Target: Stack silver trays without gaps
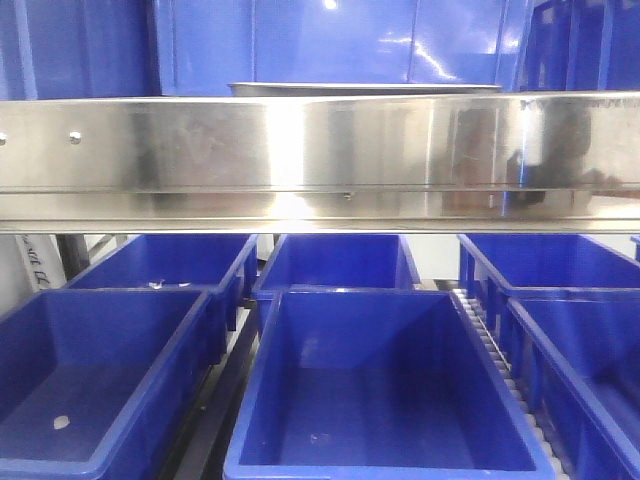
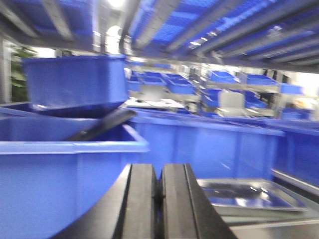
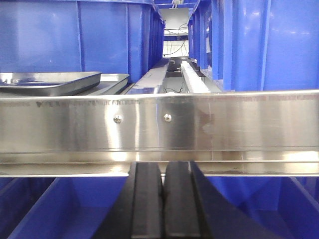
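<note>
Steel band [image 1: 320,150] with screws [image 3: 118,118] spans the front view, hiding all but the rim of a silver tray [image 1: 365,88] behind it. Blue bins [image 1: 380,390] below and behind. Right wrist view: upper tray [image 3: 47,82] sits askew on a lower tray [image 3: 112,82]. Left gripper [image 2: 159,194] and right gripper [image 3: 162,199] both closed, empty. Band engraving unreadable; left view blurred.

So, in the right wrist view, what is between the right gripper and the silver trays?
The long steel band with two screws crosses the right wrist view between the shut right gripper and the silver trays behind it.
</note>
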